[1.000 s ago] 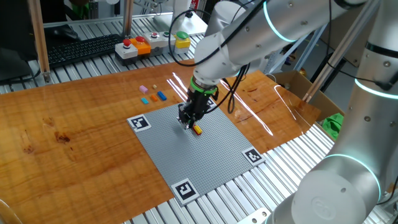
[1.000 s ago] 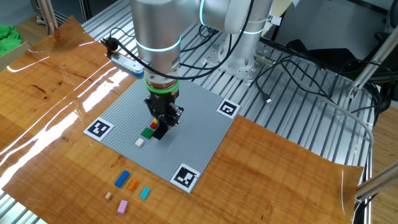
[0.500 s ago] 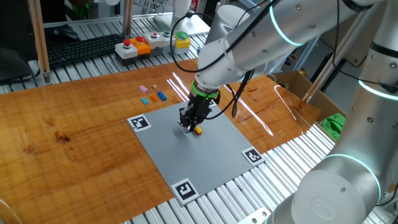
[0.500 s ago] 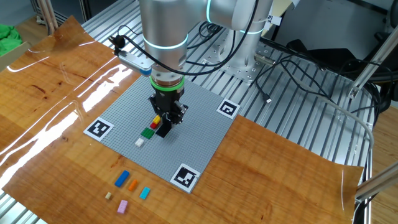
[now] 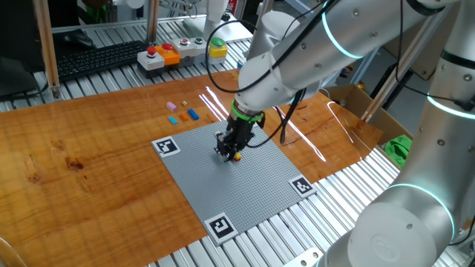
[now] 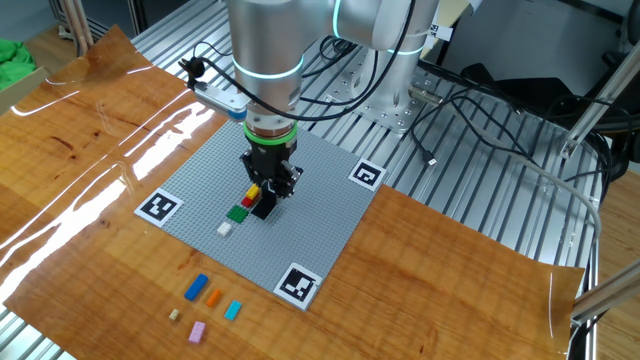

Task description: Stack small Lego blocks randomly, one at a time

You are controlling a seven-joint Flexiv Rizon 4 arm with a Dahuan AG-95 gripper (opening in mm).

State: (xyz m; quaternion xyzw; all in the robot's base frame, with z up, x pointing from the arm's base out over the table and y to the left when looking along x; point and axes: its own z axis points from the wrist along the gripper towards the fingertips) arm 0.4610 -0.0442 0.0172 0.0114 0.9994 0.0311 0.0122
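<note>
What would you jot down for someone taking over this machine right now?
Pincer: low over the grey studded baseplate, at a small cluster of yellow and red plastic bricks; whether it is open or shut cannot be told.
On the plate: small green brick beside the cluster, small white brick apart.
Waiting on the wooden table: blue brick, orange brick, light blue brick, pink brick.
Left: stack those, one at a time.

We see a small stack — yellow brick (image 6: 252,190) on red (image 6: 249,199), beside a green brick (image 6: 237,212) — with a white one (image 6: 224,229) near. Well apart lie blue (image 6: 196,286), orange (image 6: 212,296), light blue (image 6: 232,310), pink (image 6: 197,331) and a tiny beige piece (image 6: 173,315).
</note>
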